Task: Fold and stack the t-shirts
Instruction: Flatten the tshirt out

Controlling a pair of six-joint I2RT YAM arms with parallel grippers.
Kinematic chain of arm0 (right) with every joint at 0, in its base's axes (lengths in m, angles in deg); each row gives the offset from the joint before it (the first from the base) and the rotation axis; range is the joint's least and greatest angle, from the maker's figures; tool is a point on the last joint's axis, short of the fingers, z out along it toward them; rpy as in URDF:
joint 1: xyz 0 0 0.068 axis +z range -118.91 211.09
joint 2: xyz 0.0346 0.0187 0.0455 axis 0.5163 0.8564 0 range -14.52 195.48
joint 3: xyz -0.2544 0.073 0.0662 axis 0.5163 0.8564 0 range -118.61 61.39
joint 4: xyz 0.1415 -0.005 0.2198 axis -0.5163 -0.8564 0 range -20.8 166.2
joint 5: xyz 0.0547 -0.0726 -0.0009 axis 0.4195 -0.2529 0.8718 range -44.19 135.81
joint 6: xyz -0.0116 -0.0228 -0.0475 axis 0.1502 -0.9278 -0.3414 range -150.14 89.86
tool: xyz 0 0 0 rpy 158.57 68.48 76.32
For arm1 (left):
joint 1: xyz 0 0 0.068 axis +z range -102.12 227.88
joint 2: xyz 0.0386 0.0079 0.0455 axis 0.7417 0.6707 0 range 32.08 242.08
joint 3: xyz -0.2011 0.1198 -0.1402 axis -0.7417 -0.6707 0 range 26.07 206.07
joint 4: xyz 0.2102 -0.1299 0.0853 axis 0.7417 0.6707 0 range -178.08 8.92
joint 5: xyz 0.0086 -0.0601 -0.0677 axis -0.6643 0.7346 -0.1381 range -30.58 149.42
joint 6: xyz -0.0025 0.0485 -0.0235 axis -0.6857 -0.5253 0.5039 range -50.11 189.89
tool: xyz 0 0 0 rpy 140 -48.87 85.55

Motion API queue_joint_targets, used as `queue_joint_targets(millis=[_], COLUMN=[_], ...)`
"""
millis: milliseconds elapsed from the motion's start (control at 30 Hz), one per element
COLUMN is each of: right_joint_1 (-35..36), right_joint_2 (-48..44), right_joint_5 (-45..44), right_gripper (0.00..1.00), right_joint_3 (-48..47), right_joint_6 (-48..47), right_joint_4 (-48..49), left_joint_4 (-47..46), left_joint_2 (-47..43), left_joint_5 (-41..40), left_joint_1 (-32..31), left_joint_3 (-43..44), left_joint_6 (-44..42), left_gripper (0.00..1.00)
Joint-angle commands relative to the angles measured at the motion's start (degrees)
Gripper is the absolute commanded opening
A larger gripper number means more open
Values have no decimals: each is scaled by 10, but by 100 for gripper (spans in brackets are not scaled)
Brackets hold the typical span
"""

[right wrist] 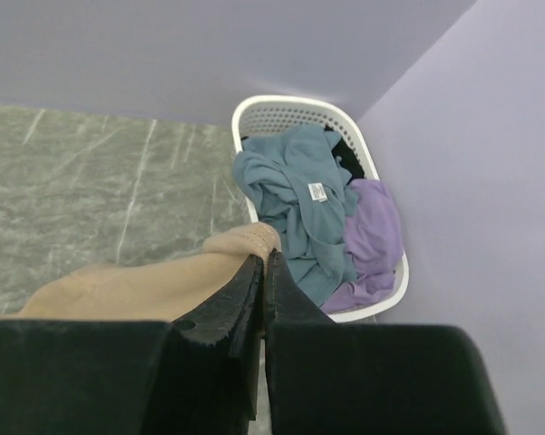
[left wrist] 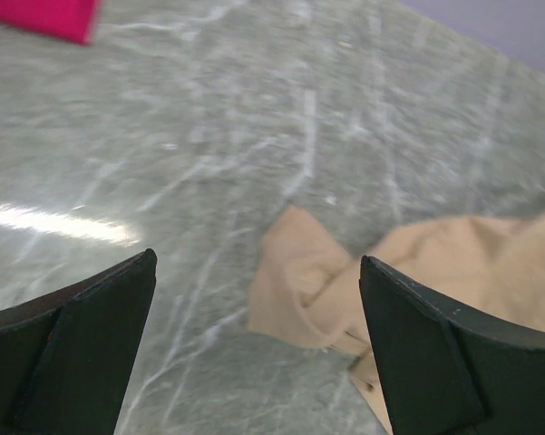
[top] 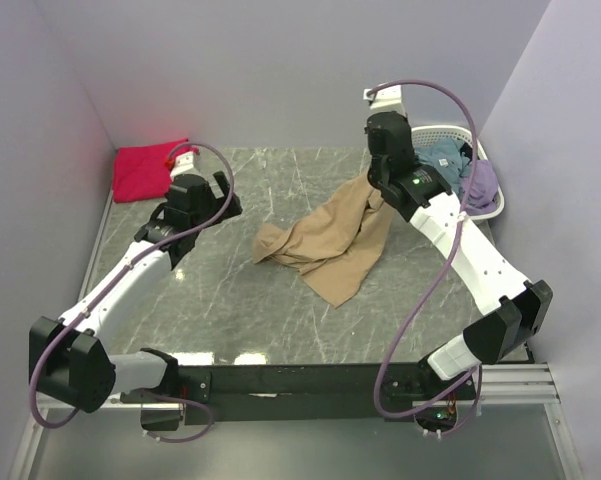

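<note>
The soft tan short-sleeved t-shirt (top: pixel 330 245) is pinched at one edge by the right claw (top: pixel 376 188), fingers pressed together on the cloth. The rest is draped down and to the left of that claw onto the grey marbled table (top: pixel 230 300). The left claw (top: pixel 228 200) is held wide apart with nothing in it, the tan heap just ahead of it and the bright red-pink t-shirt (top: pixel 142 170) laid just beyond it to the left.

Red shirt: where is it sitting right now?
In the top view the red shirt lies in the far left corner of the table, just beyond the open left gripper and apart from the tan shirt.
</note>
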Motion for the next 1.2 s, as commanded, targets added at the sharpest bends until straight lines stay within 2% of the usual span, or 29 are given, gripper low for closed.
queue_joint_targets(millis=[0,100,233,333,400,500,533,633,667,900,1000,1167], right_joint_1=[-37,-39,-38,-39,-39,-39,-39,-39,-38,-38,-39,-39], right_joint_2=[-13,-8,-2,2,4,4,4,6,8,15,16,24], right_joint_5=[31,45,59,70,74,89,96,102,105,121,129,133], right_gripper=[0,0,0,0,0,0,0,0,0,0,0,0], right_joint_3=[-8,1,6,16,18,25,27,32,32,30,30,27], right_joint_6=[49,52,55,59,63,67,69,71,73,76,76,79], right_joint_4=[17,24,24,28,24,24,24,24,22,14,14,15], left_joint_4=[-72,-63,-58,-106,-148,-145,-140,-124,-125,-163,-174,-200], left_joint_2=[32,63,84,81,64,54,54,61,61,66,75,61], left_joint_5=[142,154,170,196,193,154,152,91,58,-33,-43,-51], left_joint_1=[-10,-31,-43,-53,-66,-89,-95,-114,-119,-132,-147,-186], left_joint_3=[3,9,-9,-50,-83,-98,-99,-114,-119,-153,-157,-171], left_joint_6=[-52,-63,0,34,24,-38,-83,-152,-161,-252,-284,-323], left_gripper=[99,99,99,99,99,99,99,99,99,100,97,97])
